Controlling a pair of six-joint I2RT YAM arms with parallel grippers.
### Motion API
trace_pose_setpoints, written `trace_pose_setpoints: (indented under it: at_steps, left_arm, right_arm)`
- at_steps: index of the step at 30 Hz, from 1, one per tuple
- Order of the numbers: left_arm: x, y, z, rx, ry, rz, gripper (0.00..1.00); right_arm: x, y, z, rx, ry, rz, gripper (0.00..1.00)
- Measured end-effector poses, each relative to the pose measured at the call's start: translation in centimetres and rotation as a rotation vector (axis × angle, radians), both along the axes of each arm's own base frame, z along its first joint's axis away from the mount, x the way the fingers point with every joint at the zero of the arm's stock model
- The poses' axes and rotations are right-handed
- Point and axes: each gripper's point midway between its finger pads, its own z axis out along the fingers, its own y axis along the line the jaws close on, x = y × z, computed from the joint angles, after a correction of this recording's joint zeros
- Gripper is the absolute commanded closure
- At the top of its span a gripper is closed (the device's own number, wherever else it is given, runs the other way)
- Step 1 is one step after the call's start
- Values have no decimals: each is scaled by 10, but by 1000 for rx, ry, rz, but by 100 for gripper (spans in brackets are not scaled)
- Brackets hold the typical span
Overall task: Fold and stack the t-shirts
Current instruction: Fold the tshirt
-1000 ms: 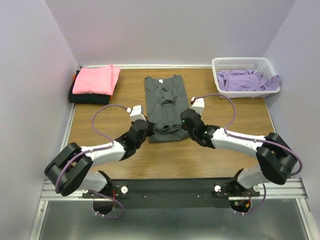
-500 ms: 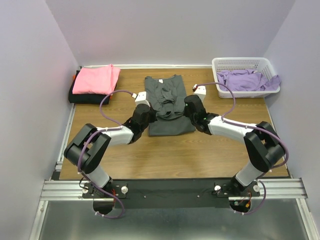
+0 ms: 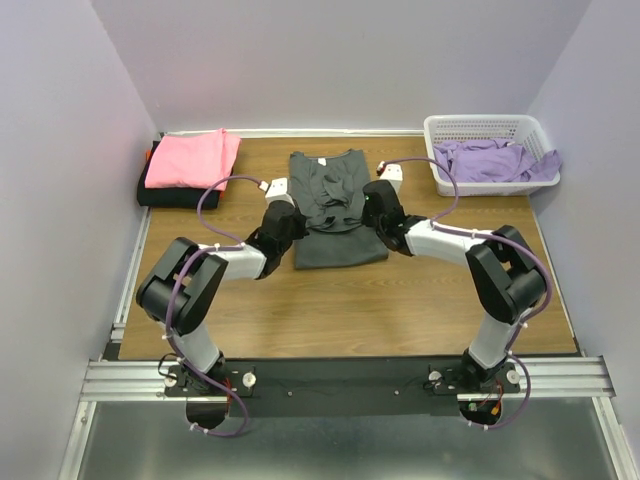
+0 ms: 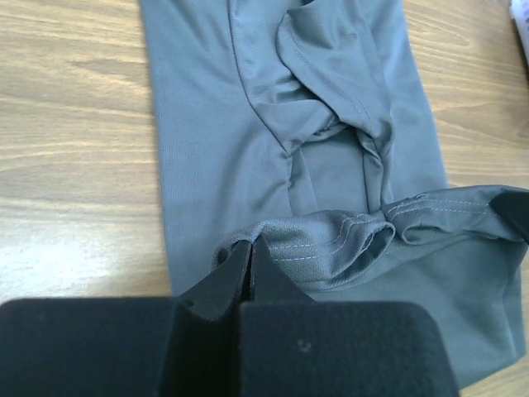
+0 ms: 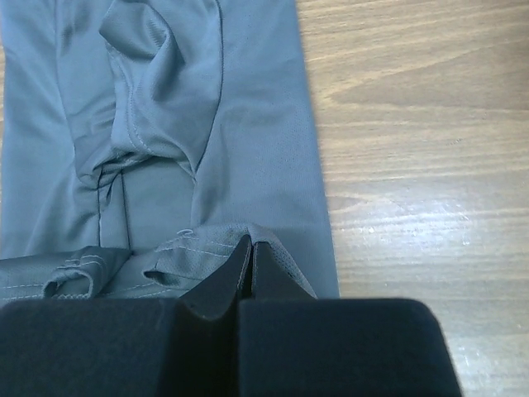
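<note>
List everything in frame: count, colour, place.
grey t-shirt: one, dark charcoal, table centre, partly folded
pink t-shirt: one, bright pink, folded, far-left corner, on the black one
black t-shirt: one, black, under the pink
lavender t-shirts: count unclear, lavender, heaped in the basket
basket: one, white lattice, far-right corner
table: one, brown wood
left gripper: one, black, shut on the grey t-shirt's hem, left side
right gripper: one, black, shut on the same hem, right side
</note>
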Motion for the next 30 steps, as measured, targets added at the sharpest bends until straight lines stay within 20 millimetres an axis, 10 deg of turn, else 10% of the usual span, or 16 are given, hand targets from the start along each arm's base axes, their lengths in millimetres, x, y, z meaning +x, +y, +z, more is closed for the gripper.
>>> trace_pose_setpoints:
  at_steps: [25, 26, 30]
  left_arm:
    - [43, 16, -15, 29, 2, 3, 93]
    - [45, 17, -14, 29, -1, 0, 77]
    - [54, 21, -5, 19, -25, -15, 30]
  right_arm:
    - [34, 5, -16, -13, 21, 12, 98]
    - [36, 6, -17, -13, 21, 15, 94]
    - [44, 10, -8, -21, 3, 33, 29]
